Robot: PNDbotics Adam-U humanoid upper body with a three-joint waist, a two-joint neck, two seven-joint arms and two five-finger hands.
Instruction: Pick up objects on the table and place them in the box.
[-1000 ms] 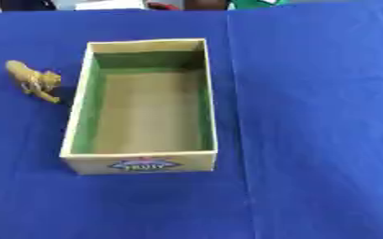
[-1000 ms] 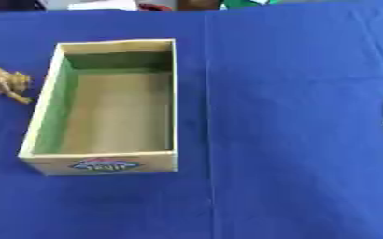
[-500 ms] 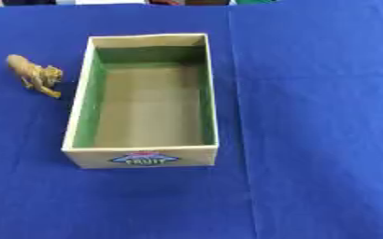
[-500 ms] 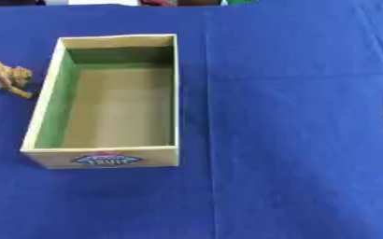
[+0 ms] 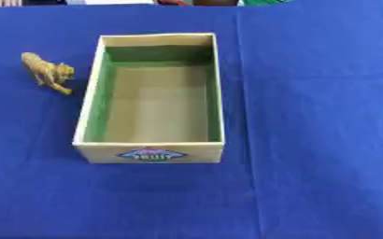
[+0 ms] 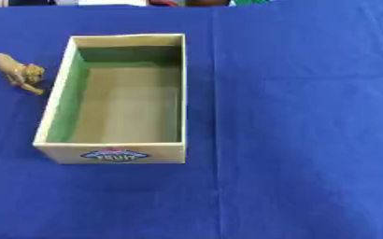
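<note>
The dark shape at the right edge has nearly gone; the lion (image 5: 47,72) stays upper left beside the empty box (image 5: 150,153). Neither hand's state can be told.

Toy animal (image 5: 47,72) left of box (image 5: 149,152)

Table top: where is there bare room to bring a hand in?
The blue cloth right of the box is bare, and so is the strip in front of it. Left of the box is tighter: the toy lion stands near its far left wall.
</note>
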